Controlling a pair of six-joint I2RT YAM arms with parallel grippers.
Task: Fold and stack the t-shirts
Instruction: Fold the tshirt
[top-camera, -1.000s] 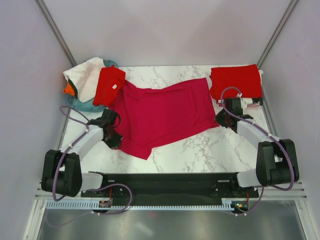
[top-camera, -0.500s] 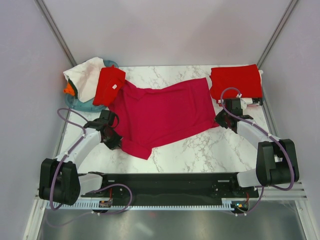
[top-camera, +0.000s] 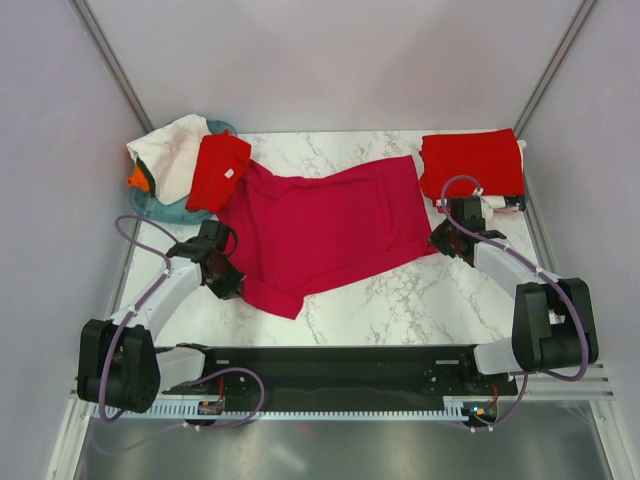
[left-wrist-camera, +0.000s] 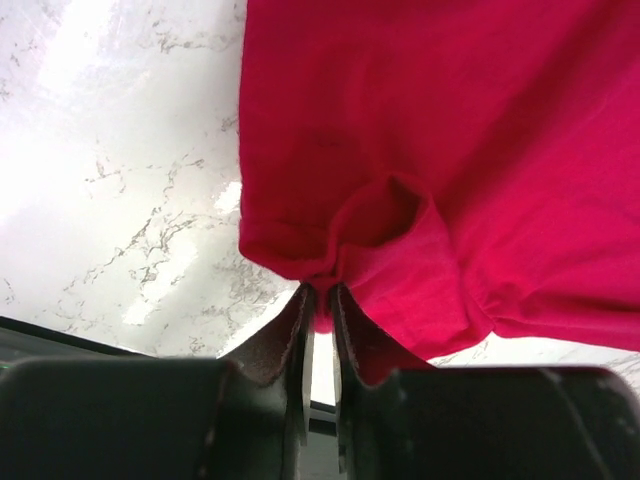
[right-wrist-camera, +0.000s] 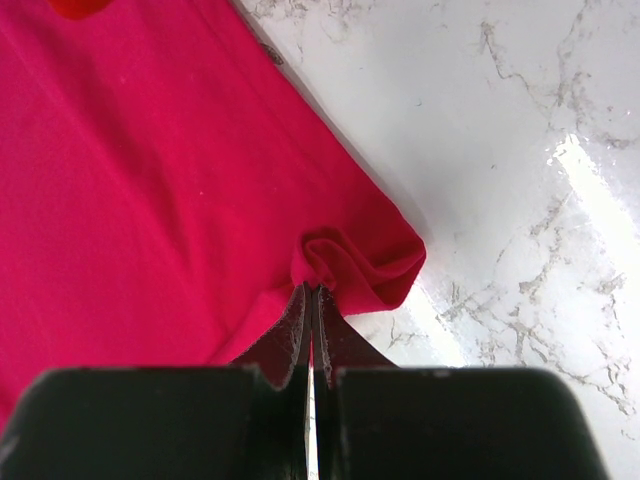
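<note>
Marble table holds the crimson shirt, spread flat in the middle — same as before. Left arm has swung out a little. Left gripper is slightly open around its edge, and right gripper pinches its edge tight.

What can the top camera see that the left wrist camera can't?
Only the top camera shows the right gripper, a folded red shirt in the far right corner, and a basket on the left with more shirts heaped on it. Only the left wrist camera shows, close up, the left gripper slightly open around a bunched bit of cloth. Both show the big pink-red shirt on the marble table.
</note>
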